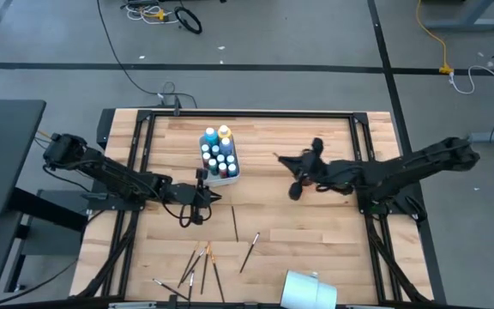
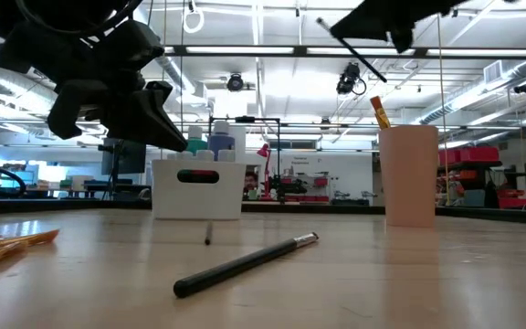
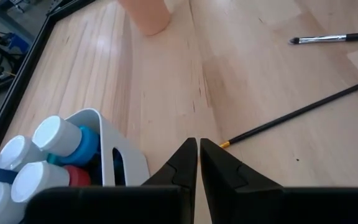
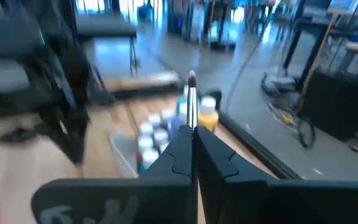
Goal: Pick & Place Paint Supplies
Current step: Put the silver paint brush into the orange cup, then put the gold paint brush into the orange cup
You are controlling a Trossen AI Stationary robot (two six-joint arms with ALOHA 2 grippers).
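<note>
Between right gripper [image 4: 192,146] fingers, upright brush [image 4: 191,99], bottles [image 4: 157,134] beyond

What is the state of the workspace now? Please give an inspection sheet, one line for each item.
Surface: wooden table, black frame.
Job's things: paint bottles in white bin; loose brushes near front edge; pale cup standing mid-table.
Clutter: nothing seen.
Grippers: left gripper shut, empty, beside bin; right gripper shut on brush, raised.
Cables: on floor beyond table.
Surroundings: workshop, no people seen.
</note>
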